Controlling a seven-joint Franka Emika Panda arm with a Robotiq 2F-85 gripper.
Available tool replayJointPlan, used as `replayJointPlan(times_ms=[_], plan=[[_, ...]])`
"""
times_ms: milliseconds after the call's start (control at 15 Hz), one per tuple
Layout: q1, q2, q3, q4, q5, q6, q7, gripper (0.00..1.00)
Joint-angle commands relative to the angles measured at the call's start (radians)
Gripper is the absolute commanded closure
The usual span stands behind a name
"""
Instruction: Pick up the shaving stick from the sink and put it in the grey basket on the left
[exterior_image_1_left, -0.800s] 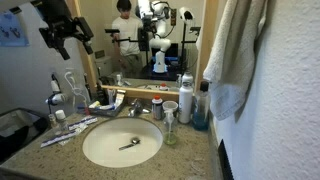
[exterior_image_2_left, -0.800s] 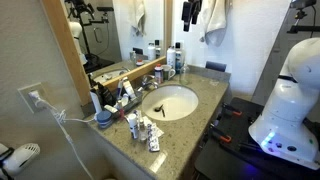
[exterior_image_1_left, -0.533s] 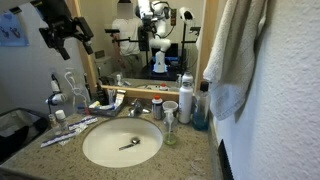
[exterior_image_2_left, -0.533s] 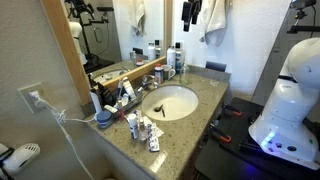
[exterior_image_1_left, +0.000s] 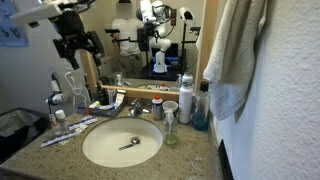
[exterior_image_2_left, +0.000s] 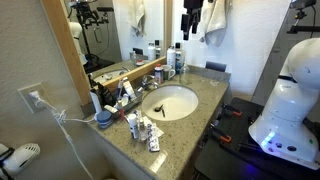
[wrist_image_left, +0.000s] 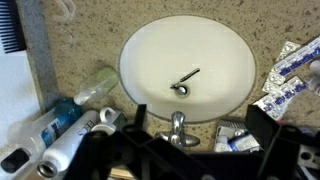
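Note:
The shaving stick (wrist_image_left: 188, 77) is a slim grey razor lying in the white oval sink (wrist_image_left: 215, 45), its lower end by the metal drain. It also shows in both exterior views (exterior_image_1_left: 130, 144) (exterior_image_2_left: 161, 108), inside the sink (exterior_image_1_left: 100, 150) (exterior_image_2_left: 180, 96). My gripper (wrist_image_left: 180, 140) hangs high above the faucket side of the basin, open and empty, far from the razor. It shows near the mirror in both exterior views (exterior_image_1_left: 76, 45) (exterior_image_2_left: 192, 12). A dark grey basket (exterior_image_1_left: 14, 125) stands at the far left edge of the counter.
A faucet (wrist_image_left: 178, 125) stands at the basin's back edge. Bottles, cups and tubes (exterior_image_1_left: 185, 100) crowd the counter by the mirror. White toothbrush-like sticks and packets (exterior_image_1_left: 68, 130) lie beside the basin. A towel (exterior_image_1_left: 235, 60) hangs at the side.
My gripper has moved slightly down, toward the spot above the sink. The razor has not moved.

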Motion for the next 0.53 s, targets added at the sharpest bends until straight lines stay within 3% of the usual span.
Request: replayJointPlan(times_ms=[0,467], plan=[[-0.024,0.145,-0.053,-0.011,0.009,0.12,0.028,0.0],[-0.041,0.494,-0.107,-0.004,0.092,0.446,0.084,0.0]])
